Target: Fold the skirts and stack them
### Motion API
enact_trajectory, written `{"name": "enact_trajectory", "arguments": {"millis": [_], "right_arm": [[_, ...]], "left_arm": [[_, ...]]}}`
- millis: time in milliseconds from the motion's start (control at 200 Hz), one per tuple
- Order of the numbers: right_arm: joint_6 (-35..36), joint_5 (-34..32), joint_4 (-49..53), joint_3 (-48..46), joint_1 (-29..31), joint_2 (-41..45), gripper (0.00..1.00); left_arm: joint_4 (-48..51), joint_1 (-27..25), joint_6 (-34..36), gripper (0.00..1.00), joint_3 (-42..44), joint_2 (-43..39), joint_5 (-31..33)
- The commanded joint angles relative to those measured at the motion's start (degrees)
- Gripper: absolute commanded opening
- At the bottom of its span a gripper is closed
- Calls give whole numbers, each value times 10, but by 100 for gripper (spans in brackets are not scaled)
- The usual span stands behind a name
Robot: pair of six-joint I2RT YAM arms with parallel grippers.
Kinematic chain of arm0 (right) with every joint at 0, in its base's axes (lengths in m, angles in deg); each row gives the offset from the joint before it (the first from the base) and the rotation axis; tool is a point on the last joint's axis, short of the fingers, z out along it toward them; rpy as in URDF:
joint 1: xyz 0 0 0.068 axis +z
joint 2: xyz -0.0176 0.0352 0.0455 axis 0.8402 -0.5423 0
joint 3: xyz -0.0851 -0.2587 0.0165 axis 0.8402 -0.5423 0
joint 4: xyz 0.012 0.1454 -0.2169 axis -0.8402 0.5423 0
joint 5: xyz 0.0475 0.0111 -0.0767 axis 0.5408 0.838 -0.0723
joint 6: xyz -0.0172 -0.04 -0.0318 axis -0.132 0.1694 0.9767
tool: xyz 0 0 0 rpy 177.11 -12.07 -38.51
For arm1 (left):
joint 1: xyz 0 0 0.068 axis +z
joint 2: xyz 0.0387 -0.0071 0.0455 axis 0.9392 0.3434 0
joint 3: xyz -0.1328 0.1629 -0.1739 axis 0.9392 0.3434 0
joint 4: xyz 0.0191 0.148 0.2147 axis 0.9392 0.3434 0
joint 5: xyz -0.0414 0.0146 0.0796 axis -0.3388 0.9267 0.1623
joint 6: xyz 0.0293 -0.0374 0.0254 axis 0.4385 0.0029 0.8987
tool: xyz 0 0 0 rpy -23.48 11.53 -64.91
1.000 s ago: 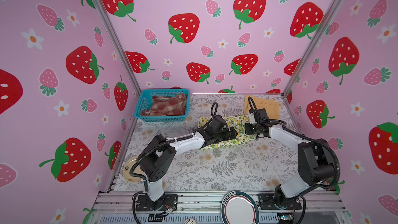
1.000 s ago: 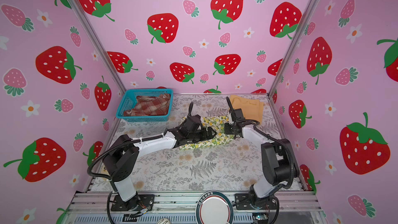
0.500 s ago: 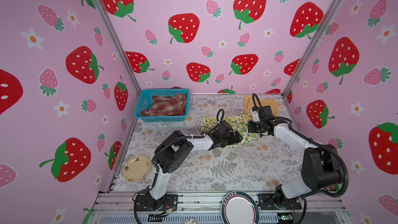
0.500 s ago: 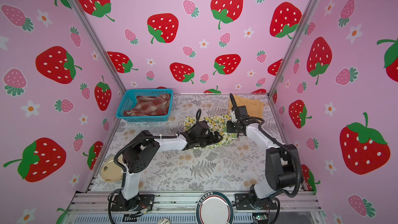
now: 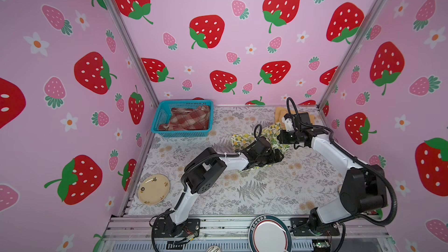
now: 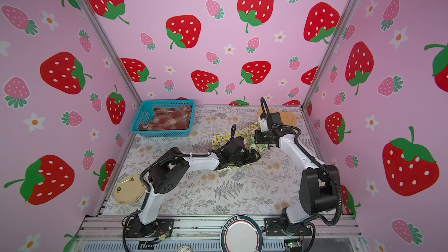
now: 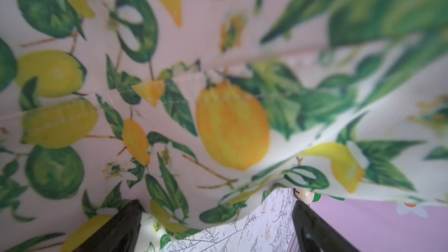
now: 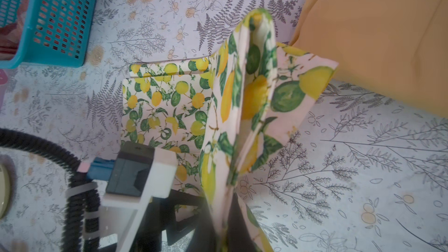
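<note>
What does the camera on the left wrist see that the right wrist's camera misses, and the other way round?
Left wrist only: a white flower on the pink wall. Right wrist only: the teal basket, the mustard skirt, and the right gripper pinching up a fold. Both: the left gripper, the lemon skirt and the floral table cover.

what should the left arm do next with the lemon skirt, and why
Probably close the left gripper on the lemon skirt: its jaws stand open with the cloth's edge right at their tips, while the right gripper is shut on a raised fold. A second grip should keep the cloth from sagging.
</note>
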Motion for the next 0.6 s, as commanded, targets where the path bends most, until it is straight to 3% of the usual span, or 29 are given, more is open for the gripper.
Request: {"name": "enact_trajectory", "arguments": {"millis": [0, 355, 595], "right_arm": [[-6, 23, 11, 16, -6, -4, 1], [3, -8, 15, 15, -20, -2, 1], [-12, 21, 11, 18, -20, -8, 1]], "left_arm": [[7, 6, 6, 98, -12, -21, -7], [42, 92, 64, 99, 139, -183, 20], [42, 142, 78, 99, 195, -194, 15]]}}
